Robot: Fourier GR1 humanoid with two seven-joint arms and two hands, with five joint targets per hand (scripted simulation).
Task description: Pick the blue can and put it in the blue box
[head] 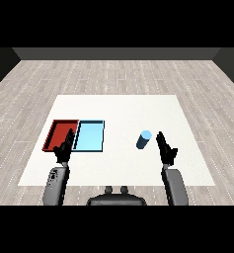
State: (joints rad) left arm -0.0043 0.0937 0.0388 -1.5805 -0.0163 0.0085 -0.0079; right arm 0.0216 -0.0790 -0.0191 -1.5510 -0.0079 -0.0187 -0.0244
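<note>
Right hand point(167, 150) open beside the upright blue cylindrical can point(143, 139) — risk of tipping it — left hand point(64, 148) open too.

One view only, from the robot's head, looking down and forward across the whole white rectangular desk point(123, 106).

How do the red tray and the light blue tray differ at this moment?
The red tray lies at the left, the light blue tray right of it, nearer the blue can. The left hand overlaps the red tray's near right corner in the view; the light blue tray shows almost unobstructed. Both are flat, rectangular, similar in size, side by side, and hold nothing.
</note>
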